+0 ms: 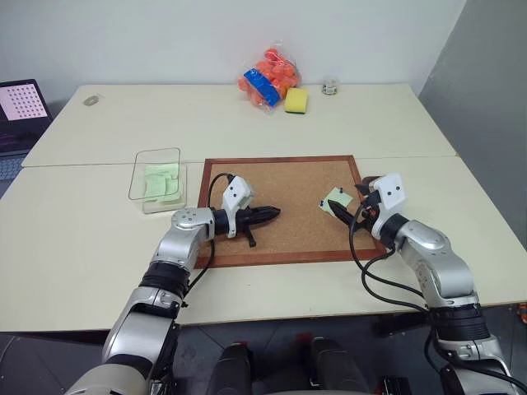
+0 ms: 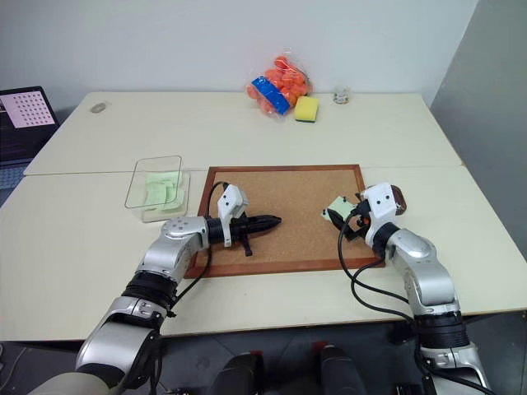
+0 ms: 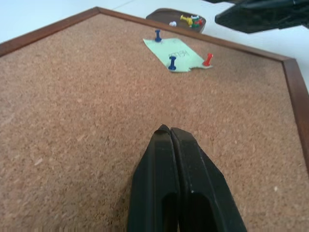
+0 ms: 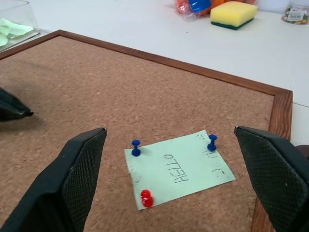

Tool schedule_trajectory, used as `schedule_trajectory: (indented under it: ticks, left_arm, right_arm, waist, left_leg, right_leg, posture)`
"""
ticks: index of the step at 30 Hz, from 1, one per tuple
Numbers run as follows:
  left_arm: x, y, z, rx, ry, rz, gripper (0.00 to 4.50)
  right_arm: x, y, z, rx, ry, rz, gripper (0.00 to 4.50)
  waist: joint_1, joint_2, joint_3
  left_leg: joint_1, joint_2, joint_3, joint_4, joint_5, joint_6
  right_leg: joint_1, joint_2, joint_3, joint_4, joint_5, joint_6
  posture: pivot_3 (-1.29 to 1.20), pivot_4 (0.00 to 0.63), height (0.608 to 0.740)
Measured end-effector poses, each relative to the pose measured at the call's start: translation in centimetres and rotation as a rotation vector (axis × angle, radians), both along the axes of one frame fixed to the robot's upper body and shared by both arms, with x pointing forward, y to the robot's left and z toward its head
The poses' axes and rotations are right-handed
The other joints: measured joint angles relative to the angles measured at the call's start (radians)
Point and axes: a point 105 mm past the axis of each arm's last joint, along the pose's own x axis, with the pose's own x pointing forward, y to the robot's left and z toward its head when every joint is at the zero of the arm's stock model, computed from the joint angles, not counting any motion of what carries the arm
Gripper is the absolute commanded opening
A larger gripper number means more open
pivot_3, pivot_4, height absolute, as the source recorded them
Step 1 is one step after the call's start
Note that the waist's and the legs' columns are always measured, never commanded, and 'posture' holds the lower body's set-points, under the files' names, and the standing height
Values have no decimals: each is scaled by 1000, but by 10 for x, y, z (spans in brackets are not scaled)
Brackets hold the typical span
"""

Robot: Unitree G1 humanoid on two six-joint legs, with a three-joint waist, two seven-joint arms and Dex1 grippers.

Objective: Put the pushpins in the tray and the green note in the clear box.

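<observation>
Green note (image 4: 179, 168) pinned flat at corkboard (image 1: 280, 206) right side by two blue pushpins (image 4: 136, 147), one red. Pins tiny, hard, slippery: pinch heads. Paper flimsy. Right tool (image 4: 183, 183) apart; left tool (image 3: 177, 183) together, empty.

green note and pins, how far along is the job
Done: the clear box already holds green notes, and the tray holds a few pins. In hand: nothing; left tool shut, right tool open before the green note. Left: three pushpins still pin it to the corkboard.
</observation>
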Motion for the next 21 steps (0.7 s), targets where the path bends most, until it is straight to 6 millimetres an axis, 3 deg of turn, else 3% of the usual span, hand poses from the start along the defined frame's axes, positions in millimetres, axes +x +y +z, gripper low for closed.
schedule_trajectory:
  ticks: [5, 15, 19, 21]
  left_arm:
    - [-1, -3, -6, 40, -15, -15, 53]
    - [-4, -2, -11, 84, -49, -25, 53]
    - [-5, -2, -11, 85, -50, -22, 0]
    - [-6, 0, -11, 86, -51, -16, 0]
  right_arm:
    - [9, -3, 0, -27, -13, -26, 4500]
    - [37, -3, -21, -12, 55, -92, 4500]
    - [44, 2, -23, 5, 58, -87, 3967]
    - [48, 2, -26, 4, 65, -91, 3470]
  waist:
    - [1, 0, 0]
    - [-2, 4, -3]
    - [-3, 4, -3]
    - [-5, 4, -3]
  left_leg:
    - [1, -1, 0, 0, 0, 0]
    - [2, 0, 1, 0, 0, 0]
    - [2, 0, 1, 0, 0, 0]
    - [2, 0, 1, 0, 0, 0]
  right_leg:
    - [0, -1, 1, 0, 0, 0]
    - [1, 0, 1, 1, 0, 0]
    - [1, 0, 1, 1, 0, 0]
    - [1, 0, 2, 1, 1, -1]
  posture:
    - [0, 150, 740]
    - [0, 150, 740]
    - [0, 150, 740]
    - [0, 150, 740]
